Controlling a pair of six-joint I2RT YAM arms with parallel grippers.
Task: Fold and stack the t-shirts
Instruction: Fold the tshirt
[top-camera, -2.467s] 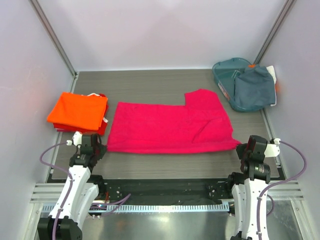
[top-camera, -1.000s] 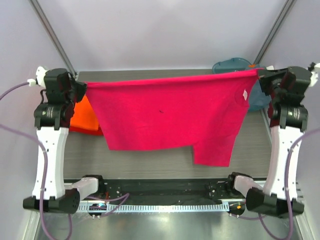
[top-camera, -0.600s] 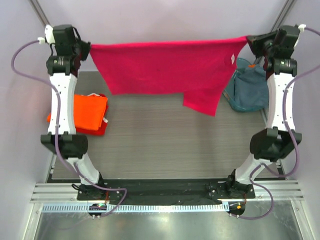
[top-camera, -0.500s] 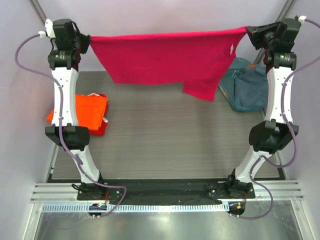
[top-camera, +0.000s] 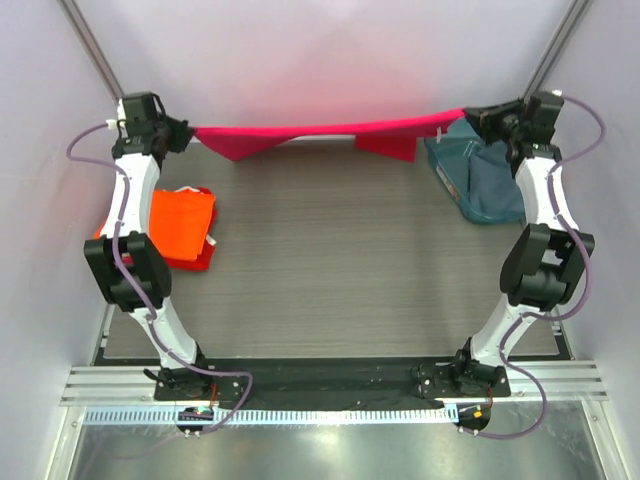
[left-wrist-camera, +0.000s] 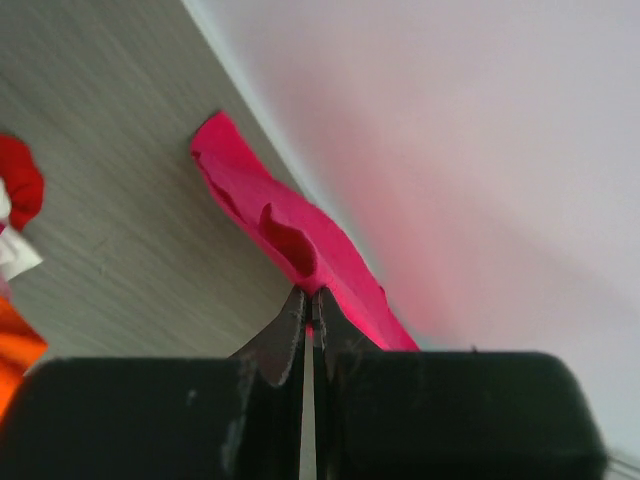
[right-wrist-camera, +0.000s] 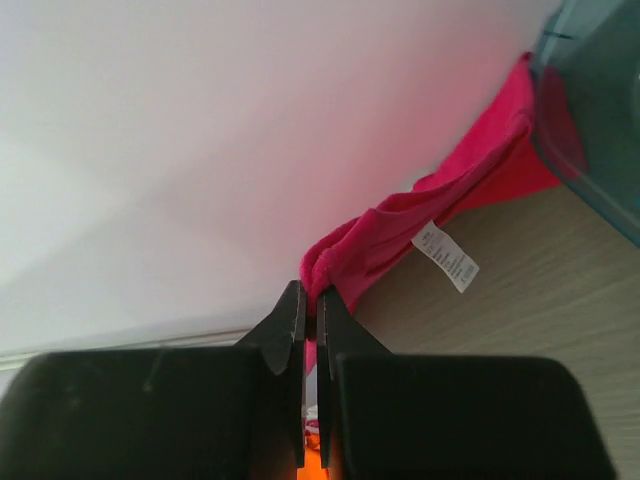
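The magenta-pink t-shirt (top-camera: 320, 133) hangs stretched between both arms at the far edge of the table, its lower part drooping onto the table there. My left gripper (top-camera: 187, 135) is shut on its left corner (left-wrist-camera: 300, 245). My right gripper (top-camera: 470, 115) is shut on the right corner (right-wrist-camera: 400, 235), where a white label (right-wrist-camera: 446, 256) dangles. A folded orange t-shirt (top-camera: 180, 222) lies at the left on a red one (top-camera: 190, 261). Grey-blue t-shirts (top-camera: 497, 182) lie heaped in the teal basket (top-camera: 452, 176) at the far right.
White walls close the table on the left, back and right, with slanted metal posts (top-camera: 90, 45) in the far corners. Both arms reach far forward from their bases (top-camera: 330, 380) at the near edge. The basket's rim (right-wrist-camera: 590, 130) shows close beside the right gripper.
Both arms have swung forward and up toward the back wall, carrying the pink t-shirt from flat on the table into the air over its far edge. Both grips stay shut.
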